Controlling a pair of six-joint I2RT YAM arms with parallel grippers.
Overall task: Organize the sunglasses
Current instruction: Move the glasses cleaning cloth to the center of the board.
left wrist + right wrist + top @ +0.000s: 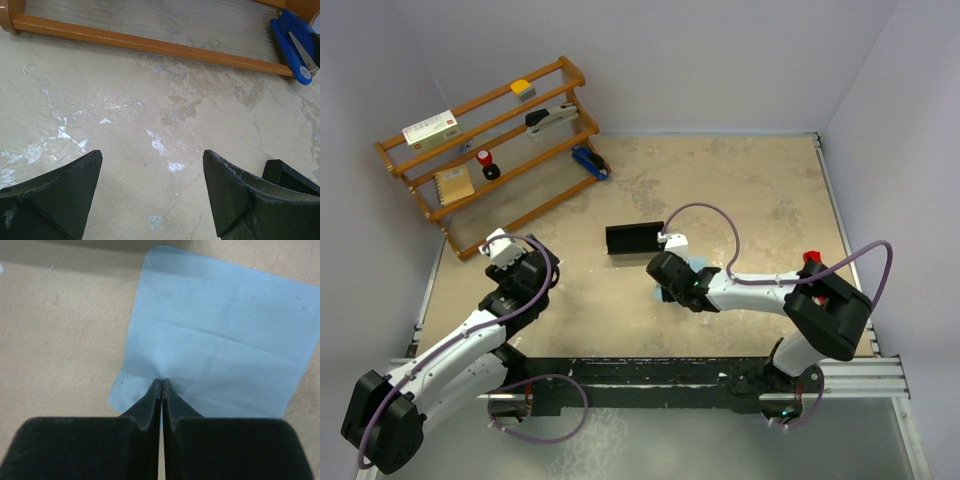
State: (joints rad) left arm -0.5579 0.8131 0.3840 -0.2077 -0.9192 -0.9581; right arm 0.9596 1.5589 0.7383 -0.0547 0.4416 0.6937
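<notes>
A small bright red thing (pixel 810 257), the sunglasses as far as I can tell, peeks out by my right arm's elbow at the right of the table, mostly hidden. A pale blue cloth (pixel 220 335) lies flat near the table's middle. My right gripper (pixel 161 381) is shut, pinching the cloth's near edge, which puckers at the tips. From above, this gripper (pixel 672 282) covers most of the cloth (pixel 701 264). A long black case (pixel 633 238) stands just behind it. Over bare table at the left, my left gripper (pixel 152 165) is open and holds nothing.
A wooden rack (pixel 490 150) leans at the back left, holding a box, a notebook, a stapler and small items. A blue stapler (pixel 295 47) lies at its lower right end, ahead of the left gripper. White walls close in three sides.
</notes>
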